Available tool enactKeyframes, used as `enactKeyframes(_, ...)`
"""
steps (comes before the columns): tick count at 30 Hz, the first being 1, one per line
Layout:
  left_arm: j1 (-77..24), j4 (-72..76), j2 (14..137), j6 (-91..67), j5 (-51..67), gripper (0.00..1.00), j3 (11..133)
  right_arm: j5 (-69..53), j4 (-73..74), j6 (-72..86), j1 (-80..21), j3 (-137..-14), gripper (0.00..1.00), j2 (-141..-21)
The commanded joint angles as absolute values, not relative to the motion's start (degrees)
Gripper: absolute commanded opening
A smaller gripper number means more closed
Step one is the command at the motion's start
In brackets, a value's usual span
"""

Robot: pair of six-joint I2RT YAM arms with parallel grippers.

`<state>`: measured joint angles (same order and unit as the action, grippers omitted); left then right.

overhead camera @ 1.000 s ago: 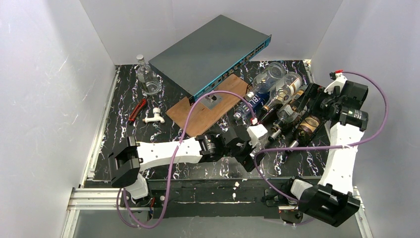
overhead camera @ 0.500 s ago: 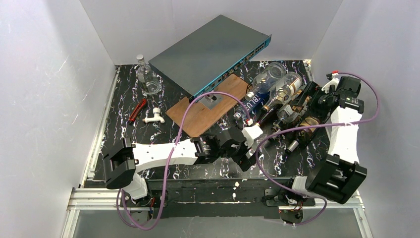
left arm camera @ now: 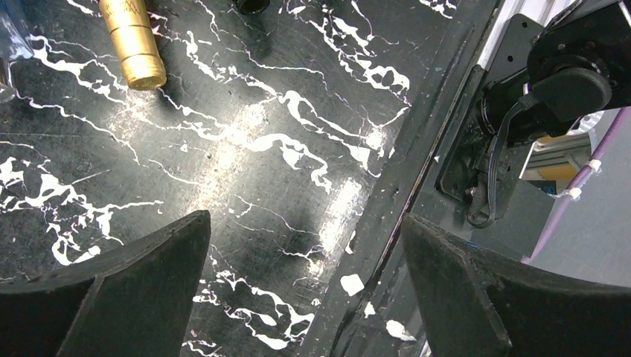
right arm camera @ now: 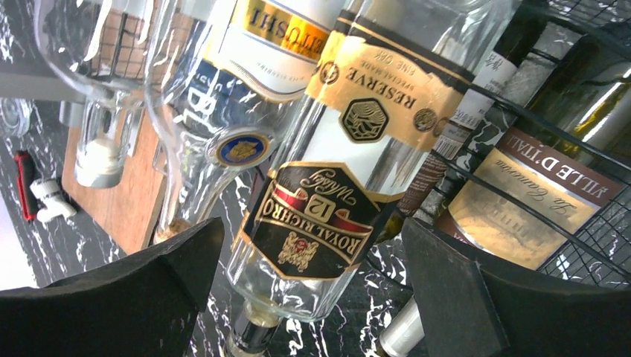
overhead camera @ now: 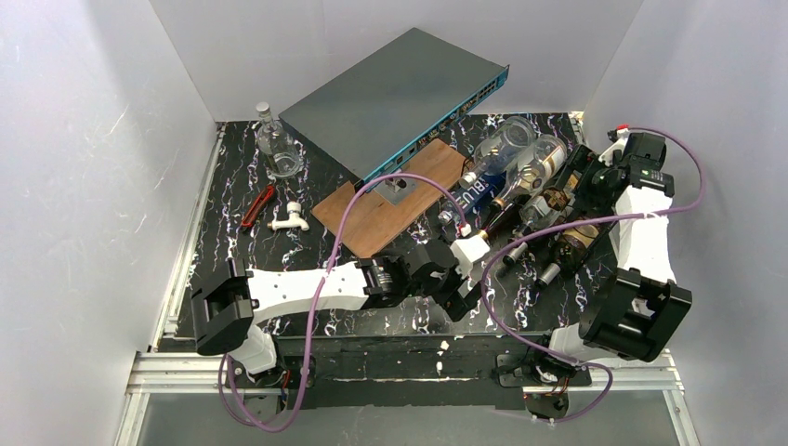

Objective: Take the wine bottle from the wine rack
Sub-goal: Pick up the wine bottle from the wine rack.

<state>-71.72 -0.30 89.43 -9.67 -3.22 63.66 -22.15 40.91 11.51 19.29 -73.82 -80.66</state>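
The black wire wine rack (overhead camera: 569, 200) stands at the right of the table with several bottles lying on it, necks toward the near left. A dark wine bottle with a tan label (right arm camera: 521, 201) lies under the rack's wires (right arm camera: 513, 111), beside a clear whisky bottle (right arm camera: 335, 186). My right gripper (right arm camera: 312, 297) hovers open over these bottles at the rack's far right end (overhead camera: 587, 181), holding nothing. My left gripper (left arm camera: 305, 290) is open and empty, low over the table's near edge (overhead camera: 467, 295). A gold-foiled bottle neck (left arm camera: 134, 41) shows ahead of it.
A grey network switch (overhead camera: 395, 93) leans on a brown wooden board (overhead camera: 390, 200) at the middle back. A clear glass flask (overhead camera: 276, 149), a red tool (overhead camera: 258, 206) and a white fitting (overhead camera: 290, 218) lie at the left. White walls close in on three sides.
The right arm has lowered its gripper over the rack. The left arm has slid slightly toward the near left. Both grippers stayed open.
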Motion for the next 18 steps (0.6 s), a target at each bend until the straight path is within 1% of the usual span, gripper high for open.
enactKeyframes(1, -71.54, 1.57, 85.92, -10.33, -3.95, 0.99, 62.26, -18.55, 37.81, 13.61, 18.99, -76.38, 1.0, -82.2)
enactKeyframes(11, -71.54, 2.38, 85.44, -12.88, -3.96, 0.99, 60.59, -17.0, 35.91, 16.94, 17.82, -76.67, 1.0, -83.93)
enactKeyframes(18, -71.54, 2.36, 85.52, -13.71, -3.83, 0.99, 60.71, -14.78, 35.03, 20.91, 17.31, -74.04, 1.0, -83.19)
